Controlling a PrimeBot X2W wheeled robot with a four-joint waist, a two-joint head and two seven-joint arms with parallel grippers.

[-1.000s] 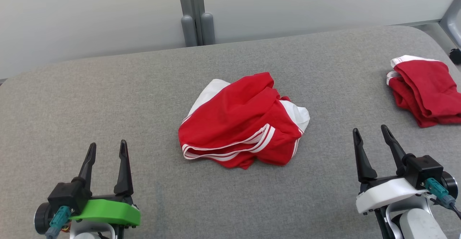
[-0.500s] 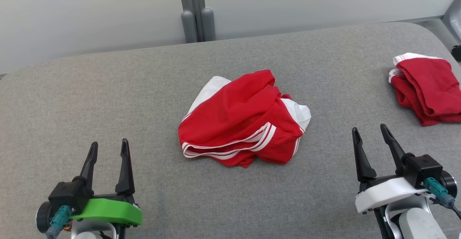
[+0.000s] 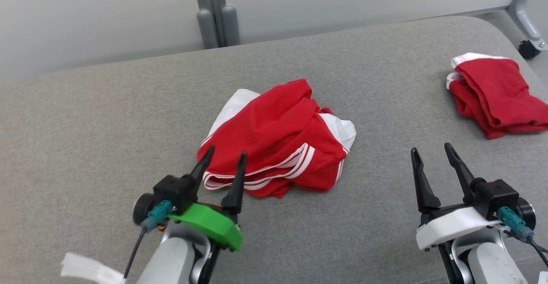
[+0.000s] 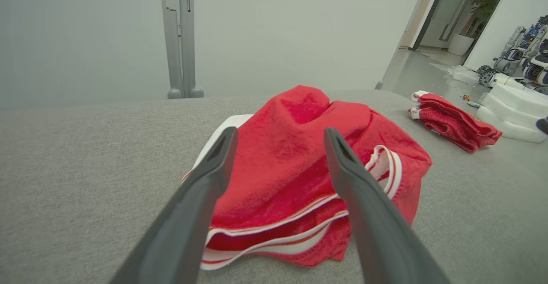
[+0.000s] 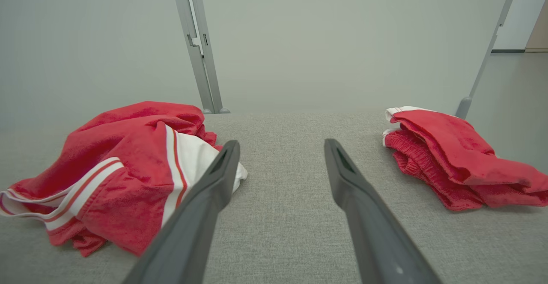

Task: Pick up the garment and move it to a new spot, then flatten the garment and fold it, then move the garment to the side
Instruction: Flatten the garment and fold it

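Nearest, the left gripper (image 3: 227,152) hovers at the near-left hem of the crumpled red shorts (image 3: 278,142), jaws wide apart and holding nothing. Its tips seem just short of the cloth, though contact is hard to judge. The right gripper (image 3: 431,148) stands equally wide and empty, well apart to the right. The shorts lie midway across the grey padded surface (image 3: 85,125). For a clean pickup, the left jaws should probably close over the white-striped hem, pinching several layers so the bundle lifts whole. Farther right lies a folded red garment (image 3: 492,91). No brand, label or writing is legible.
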